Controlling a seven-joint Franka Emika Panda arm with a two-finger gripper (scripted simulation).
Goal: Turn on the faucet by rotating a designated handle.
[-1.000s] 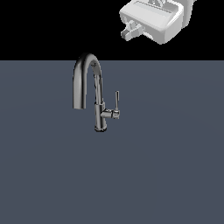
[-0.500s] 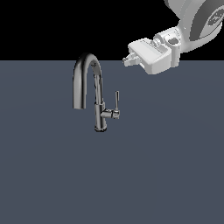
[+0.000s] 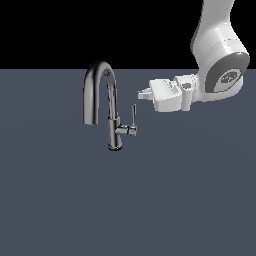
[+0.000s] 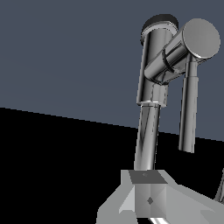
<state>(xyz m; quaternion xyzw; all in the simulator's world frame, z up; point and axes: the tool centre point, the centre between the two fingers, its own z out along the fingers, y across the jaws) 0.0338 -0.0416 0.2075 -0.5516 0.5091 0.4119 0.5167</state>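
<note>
The faucet [image 3: 114,120] is a dark chrome gooseneck tap standing upright on the grey floor, its arched spout [image 3: 97,75] curving toward the exterior view's left. The handle [image 3: 133,115] is a thin upright lever on a short side stub [image 3: 127,130] on the exterior view's right of the column. My gripper [image 3: 145,93] is apart from the handle, to its upper right in the exterior view, and touches nothing. Its fingers look pressed together and hold nothing. The wrist view shows the column [image 4: 151,92], the stub [image 4: 183,46], the lever [image 4: 189,111] and my gripper [image 4: 148,199].
The white arm [image 3: 220,65] reaches in from the exterior view's upper right. The flat dark grey floor [image 3: 125,200] spreads all around the faucet's base. Above its far edge the background is black.
My arm has come down and toward the exterior view's left, bringing the gripper from the upper right corner to a spot near the handle. The faucet and its lever have not moved.
</note>
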